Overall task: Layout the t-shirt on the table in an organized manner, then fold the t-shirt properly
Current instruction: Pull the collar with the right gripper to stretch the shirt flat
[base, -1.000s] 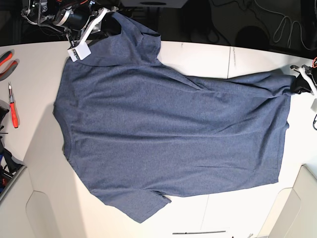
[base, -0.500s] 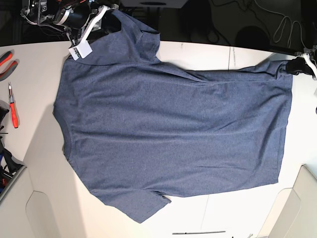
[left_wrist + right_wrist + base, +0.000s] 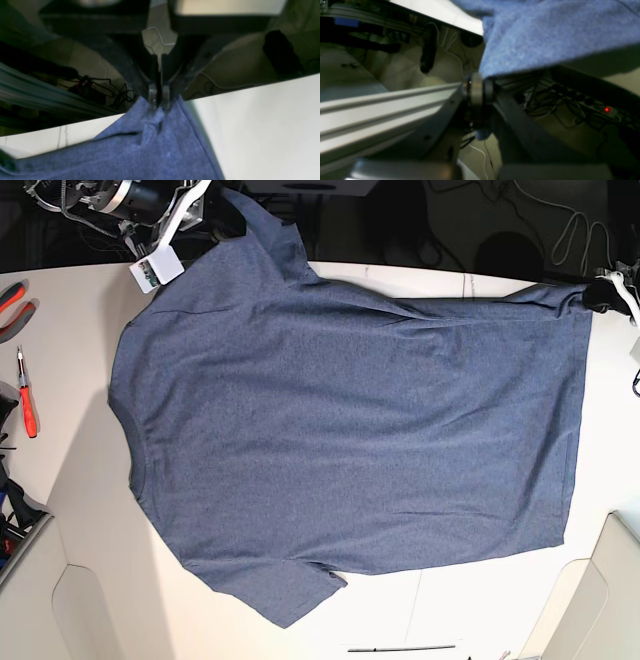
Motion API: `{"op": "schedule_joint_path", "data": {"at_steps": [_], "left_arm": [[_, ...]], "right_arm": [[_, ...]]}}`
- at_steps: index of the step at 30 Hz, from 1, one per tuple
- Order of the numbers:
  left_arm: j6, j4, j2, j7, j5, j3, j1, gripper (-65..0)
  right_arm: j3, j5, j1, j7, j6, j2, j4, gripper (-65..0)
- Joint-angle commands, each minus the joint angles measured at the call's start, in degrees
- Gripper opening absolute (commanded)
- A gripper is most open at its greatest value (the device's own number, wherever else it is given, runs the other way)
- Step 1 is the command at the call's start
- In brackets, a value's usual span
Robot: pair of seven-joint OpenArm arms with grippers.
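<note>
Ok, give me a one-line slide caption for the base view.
Two grippers, right and left, pinch far corners of a blue t-shirt spread across a white table, screwdriver at its edge.

— Are you reading any lettering on the t-shirt [image 3: 340, 430]?
— No, it is showing only plain blue cloth. The white block on the right gripper is carrying a mark too small to read.

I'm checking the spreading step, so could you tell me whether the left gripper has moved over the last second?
Yes. The left gripper, shut on the t-shirt hem corner, has moved toward the table's far edge, pulling that hem straighter.
</note>
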Motion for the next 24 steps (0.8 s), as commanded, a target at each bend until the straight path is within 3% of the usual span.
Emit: {"op": "schedule_joint_path", "data": {"at_steps": [1, 3, 6, 7, 11, 17, 20, 24], "left_arm": [[-0.5, 0.7, -1.4, -1.3, -0.6, -0.7, -0.1, -65.0], [-0.5, 0.7, -1.4, -1.3, -0.6, -0.7, -0.1, -65.0], [-0.5, 0.7, -1.4, -1.6, -0.6, -0.7, -0.1, -65.0], [-0.5, 0.7, -1.4, -1.7, -0.6, -0.7, -0.1, -65.0], [-0.5, 0.7, -1.4, -2.1, -0.6, -0.7, -0.1, -65.0], [-0.5, 0.7, -1.4, -2.2, -0.6, -0.7, -0.1, -65.0], [-0.5, 0.7, -1.4, -2.8, -0.6, -0.7, -0.1, -65.0], [-0.5, 0.7, -1.4, -3.7, -0.6, -0.7, -0.2, -65.0]], "right_arm": [[0.2, 0.6, -0.5, 0.5, 0.3, 0.2, 1.0, -65.0], [0.2, 0.7, -0.5, 0.6, 0.3, 0.2, 1.0, -63.5], [0.2, 1.8, -0.5, 1.0, 0.3, 0.2, 1.0, -42.3], [0.2, 2.8, -0.5, 1.0, 0.4, 0.2, 1.1, -39.1], [0.2, 6.3, -0.5, 0.9, 1.4, 0.2, 3.1, -38.9], [2.2, 5.1, -0.2, 3.2, 1.4, 0.1, 8.2, -38.9], [6.3, 2.0, 0.0, 7.6, 1.2, 0.1, 8.3, -38.9], [12.4, -3.5, 0.4, 13.0, -2.5, 0.1, 6.5, -38.9]]}}
